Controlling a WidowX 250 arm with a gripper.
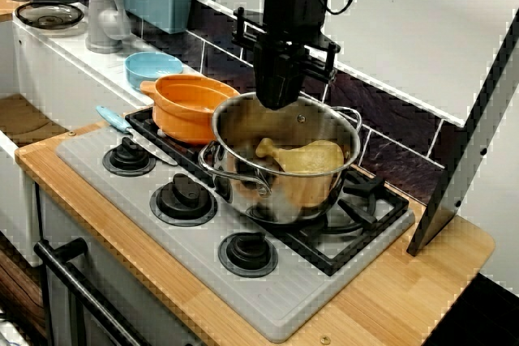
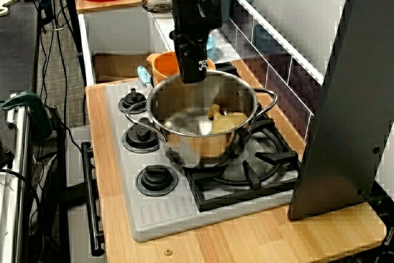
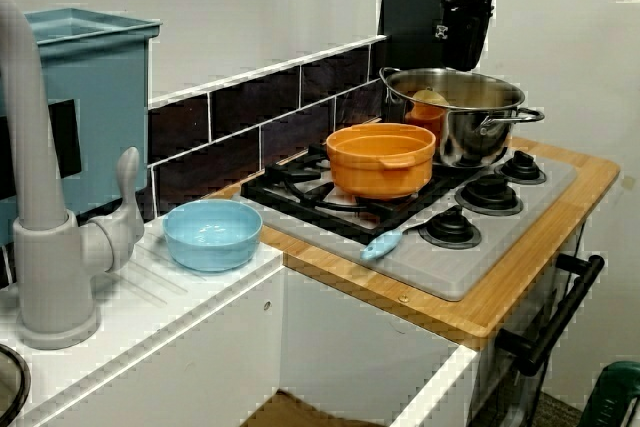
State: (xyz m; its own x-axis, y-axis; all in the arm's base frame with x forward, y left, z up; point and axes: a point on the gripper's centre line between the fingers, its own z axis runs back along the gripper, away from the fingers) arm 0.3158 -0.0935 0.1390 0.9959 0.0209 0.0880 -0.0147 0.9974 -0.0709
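**Toy stove with steel pot, 3 views.** In the view from the front, the black fingers (image 1: 274, 100) hang at upper centre, pointing straight down, with their tip level with the rear rim of the steel pot (image 1: 302, 197). Whether the tip touches the rim cannot be told. The fingers appear as one narrow dark block, and no view shows whether they are parted or pressed together; nothing is seen between them.

The steel pot stands at the centre of the frame on the black burner grate (image 1: 366, 210), with 1 loop handle toward the knobs and 1 toward the tiled wall. Inside it lies a yellow toy drumstick (image 1: 304, 156), resting against the right inner wall.

In the view along the stove, the fingers (image 2: 192, 73) meet the pot (image 2: 203, 147) at its upper-left rim, and the drumstick (image 2: 225, 121) sits right of centre. In the view from the sink side, the pot (image 2: 289, 85) is not the nearest vessel.

Just left of the pot, an orange pan (image 1: 191, 108) occupies the neighbouring burner. Behind it, at upper left, a light-blue bowl (image 1: 152, 67) stands beside the grey faucet (image 1: 102, 15). A blue-handled utensil (image 1: 114, 120) lies at the stove's left edge. 3 black knobs (image 1: 184, 198) run along the grey front panel, which is set into the wooden table (image 1: 381, 305).
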